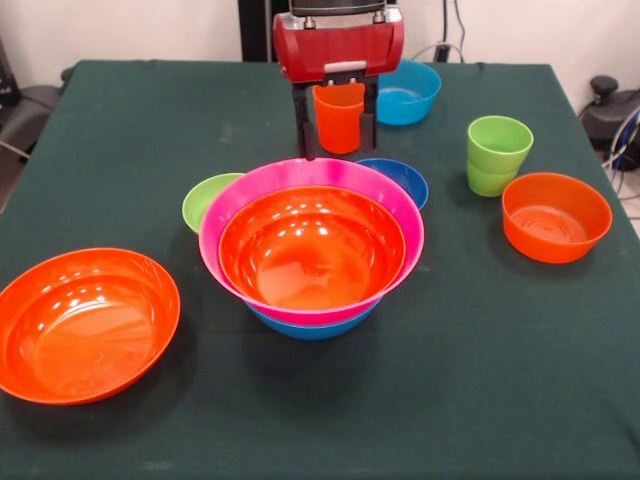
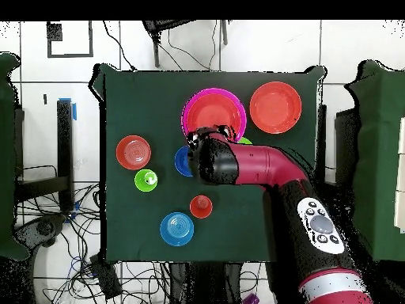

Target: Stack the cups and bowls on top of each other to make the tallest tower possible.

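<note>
**Tower of three bowls at mid-table, gripper open above its far part**

Fingers (image 1: pixel 301 125) stand wide apart and hold nothing. The gripper (image 1: pixel 337 150) hangs over the far part of the tower (image 1: pixel 312 255). The orange cup (image 1: pixel 340 118) shows in the gap between them. The overhead view places that cup (image 2: pixel 201 207) upright on the cloth, apart from the arm's head (image 2: pixel 213 158).

The tower is a large blue bowl at the bottom, a pink one in it and an orange one on top. A lime green bowl (image 1: pixel 205 198) sits close against its far left side. A dark blue bowl (image 1: pixel 405 178) peeks out at its far right.

Farther right, two lime green cups (image 1: pixel 497 152) stand nested, with a small orange bowl (image 1: pixel 556 215) just beside them. A light blue bowl (image 1: pixel 408 92) lies near the far edge. A large orange bowl (image 1: pixel 88 322) sits alone at the near left, close to the table's edge.

The table (image 1: pixel 500 380) wears a dark green cloth. Its near right part and the strip in front of the tower are open. From above, pale floor tiles and loose cables (image 2: pixel 47 229) surround the table.
</note>
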### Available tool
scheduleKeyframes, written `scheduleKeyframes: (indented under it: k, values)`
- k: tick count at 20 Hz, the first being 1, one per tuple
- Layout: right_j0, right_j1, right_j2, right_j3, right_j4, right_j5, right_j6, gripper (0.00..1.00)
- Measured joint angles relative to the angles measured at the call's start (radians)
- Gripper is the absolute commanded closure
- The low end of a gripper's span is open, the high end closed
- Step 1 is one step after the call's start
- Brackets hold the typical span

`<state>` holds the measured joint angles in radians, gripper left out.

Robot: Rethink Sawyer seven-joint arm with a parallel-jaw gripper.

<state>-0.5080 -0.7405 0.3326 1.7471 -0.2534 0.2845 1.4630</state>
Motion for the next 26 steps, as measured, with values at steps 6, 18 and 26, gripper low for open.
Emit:
scheduleKeyframes:
  k: [6, 18, 26]
  values:
    - [0.0, 0.0, -0.01, 0.0, 0.0, 0.0, 0.0, 0.0]
    - [-0.015, -0.08, 0.002, 0.0, 0.021, 0.055, 0.0, 0.0]
    - [-0.062, -0.183, 0.049, -0.048, 0.076, 0.226, 0.0, 0.0]
